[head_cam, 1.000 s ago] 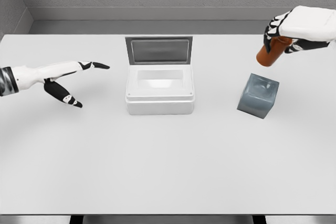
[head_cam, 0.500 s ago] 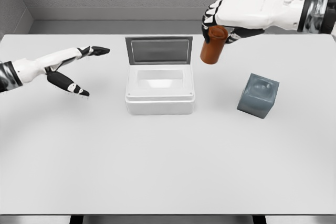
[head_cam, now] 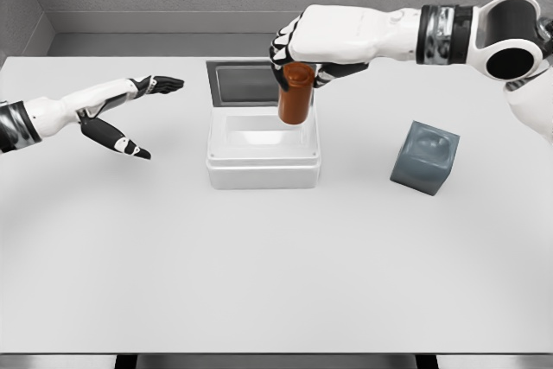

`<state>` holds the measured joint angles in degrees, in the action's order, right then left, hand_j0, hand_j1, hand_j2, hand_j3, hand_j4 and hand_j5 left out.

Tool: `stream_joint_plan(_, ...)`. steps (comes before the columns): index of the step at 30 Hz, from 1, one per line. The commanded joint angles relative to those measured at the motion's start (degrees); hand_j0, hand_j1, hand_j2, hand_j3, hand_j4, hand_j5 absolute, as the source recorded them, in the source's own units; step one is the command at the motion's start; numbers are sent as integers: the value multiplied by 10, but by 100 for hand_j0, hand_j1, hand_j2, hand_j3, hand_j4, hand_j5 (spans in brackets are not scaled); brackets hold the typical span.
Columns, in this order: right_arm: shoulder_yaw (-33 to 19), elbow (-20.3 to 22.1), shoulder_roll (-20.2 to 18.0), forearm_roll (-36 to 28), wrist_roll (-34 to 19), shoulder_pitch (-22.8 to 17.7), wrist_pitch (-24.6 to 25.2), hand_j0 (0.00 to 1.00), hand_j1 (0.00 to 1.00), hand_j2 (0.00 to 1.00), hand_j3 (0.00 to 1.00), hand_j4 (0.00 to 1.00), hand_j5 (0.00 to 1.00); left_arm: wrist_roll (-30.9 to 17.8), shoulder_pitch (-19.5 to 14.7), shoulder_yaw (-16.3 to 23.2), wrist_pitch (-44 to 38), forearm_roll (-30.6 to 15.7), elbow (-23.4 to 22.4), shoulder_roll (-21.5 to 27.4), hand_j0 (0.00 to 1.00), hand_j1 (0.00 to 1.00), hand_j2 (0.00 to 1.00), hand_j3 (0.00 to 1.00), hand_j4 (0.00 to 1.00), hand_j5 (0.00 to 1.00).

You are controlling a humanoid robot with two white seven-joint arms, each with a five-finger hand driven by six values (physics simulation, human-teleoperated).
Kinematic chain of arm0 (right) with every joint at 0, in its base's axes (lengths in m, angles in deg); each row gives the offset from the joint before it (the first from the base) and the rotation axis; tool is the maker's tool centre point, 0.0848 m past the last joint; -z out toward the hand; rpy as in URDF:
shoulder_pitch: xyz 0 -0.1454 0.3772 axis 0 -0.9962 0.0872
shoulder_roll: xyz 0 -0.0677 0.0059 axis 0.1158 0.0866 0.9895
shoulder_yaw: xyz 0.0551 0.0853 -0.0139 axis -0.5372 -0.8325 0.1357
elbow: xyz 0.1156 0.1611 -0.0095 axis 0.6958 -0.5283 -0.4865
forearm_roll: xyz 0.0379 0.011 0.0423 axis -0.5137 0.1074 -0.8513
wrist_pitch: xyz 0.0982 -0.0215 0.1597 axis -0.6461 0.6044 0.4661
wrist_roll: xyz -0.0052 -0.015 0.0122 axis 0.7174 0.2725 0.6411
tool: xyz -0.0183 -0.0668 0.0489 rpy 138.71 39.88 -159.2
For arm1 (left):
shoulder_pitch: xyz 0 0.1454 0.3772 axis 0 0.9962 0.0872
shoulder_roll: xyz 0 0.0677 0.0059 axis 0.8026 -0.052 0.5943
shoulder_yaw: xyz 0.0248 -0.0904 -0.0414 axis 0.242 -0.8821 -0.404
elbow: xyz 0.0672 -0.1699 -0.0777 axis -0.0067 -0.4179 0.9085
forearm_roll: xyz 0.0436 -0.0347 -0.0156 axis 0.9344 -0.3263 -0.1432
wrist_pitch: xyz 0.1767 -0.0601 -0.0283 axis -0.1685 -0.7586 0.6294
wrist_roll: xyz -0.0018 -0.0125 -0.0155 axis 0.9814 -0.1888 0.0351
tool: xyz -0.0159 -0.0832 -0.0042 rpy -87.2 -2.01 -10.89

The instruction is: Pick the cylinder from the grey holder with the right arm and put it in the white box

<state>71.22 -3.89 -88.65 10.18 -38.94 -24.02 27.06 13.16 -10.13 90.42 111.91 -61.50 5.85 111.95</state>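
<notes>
Head view: you have the right hand point(head_cam: 302, 49) reaching in from the upper right, arm stretched across the table point(head_cam: 276, 265) toward the middle. Its fingers are curled around the top of the cylinder point(head_cam: 295, 94), gripping it from above; the dark fingers wrap the upper rim while the brown-orange body hangs below the palm, close to upright with a slight tilt. Note the cylinder sits directly under the hand, held above the white box point(head_cam: 263, 149), over the right rear part of its open cavity. Its lower end overlaps the box's inner well in this view; whether it touches the floor or rim of the box you cannot tell from this angle. The box lid point(head_cam: 246, 82) stands open and upright at the back, partly hidden behind the hand and cylinder. The grey holder point(head_cam: 424, 157) lies to the right of the box, well apart from the cylinder, with its round recess showing on top and nothing in it. Your left hand point(head_cam: 117, 110) shows at the left edge, raised above the table, fingers spread and extended, holding nothing, thumb pointing down and to the right, apart from the box.
</notes>
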Motion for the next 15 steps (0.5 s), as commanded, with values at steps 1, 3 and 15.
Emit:
stream_joint_plan(1,0,-16,12,7,0,0,2,36,36,36,36,36,36,0,0,0,-1,-9,-7,-3,100,100,100,100,100,100)
stream_joint_plan(3,1,-30,19,8,0,0,2,36,36,36,36,36,36,0,-4,0,-1,-9,-23,-6,100,100,100,100,100,100)
stream_joint_plan(15,11,-77,24,28,0,-4,2,36,36,36,36,36,36,0,-27,2,-1,-3,-32,-47,100,100,100,100,100,100)
